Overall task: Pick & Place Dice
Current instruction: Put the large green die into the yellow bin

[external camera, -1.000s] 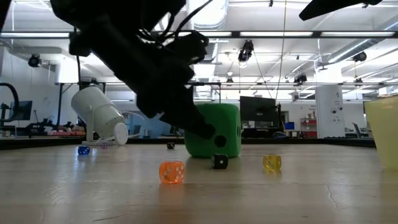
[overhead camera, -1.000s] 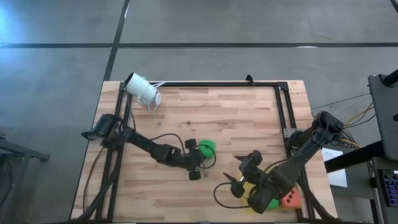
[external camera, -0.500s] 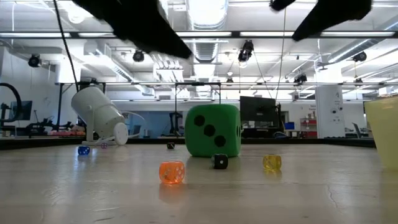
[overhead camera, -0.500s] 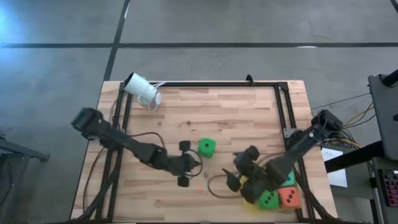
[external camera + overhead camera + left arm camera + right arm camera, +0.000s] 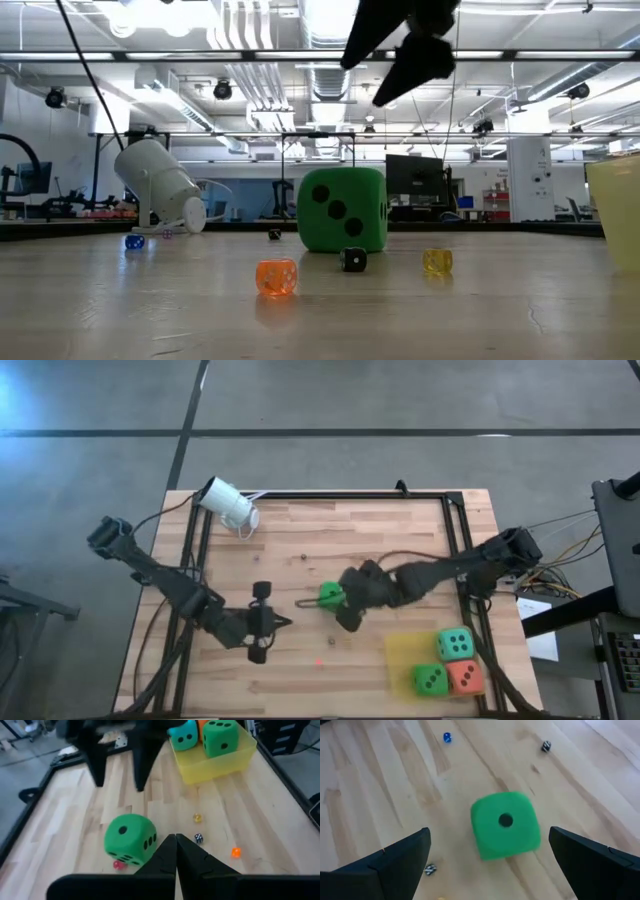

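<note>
One bright green die (image 5: 331, 594) (image 5: 506, 824) (image 5: 131, 839) (image 5: 342, 222) rests on its bottom face on the wooden table, near the middle. My right gripper (image 5: 325, 610) (image 5: 490, 845) hangs open over it, one finger on either side, clear of the die. My left gripper (image 5: 288, 623) (image 5: 176, 840) is shut on nothing, raised off the table to the left of the die. A teal die (image 5: 455, 644), a second green die (image 5: 430, 679) and an orange-red die (image 5: 465, 677) sit in a yellow tray (image 5: 400, 650) at the near right.
A white cylinder-shaped camera (image 5: 228, 504) lies at the far left corner. Tiny dice lie scattered around the big green one: orange (image 5: 276, 276), black (image 5: 352, 260), yellow (image 5: 437, 262), blue (image 5: 134, 241). A black frame (image 5: 455, 530) borders the table.
My left gripper, shut all the while, has drawn back from the green die, rising and going toward the table's left edge. My right gripper, open throughout, has swung from over the yellow tray toward the middle, above the green die. The die has stayed in place.
</note>
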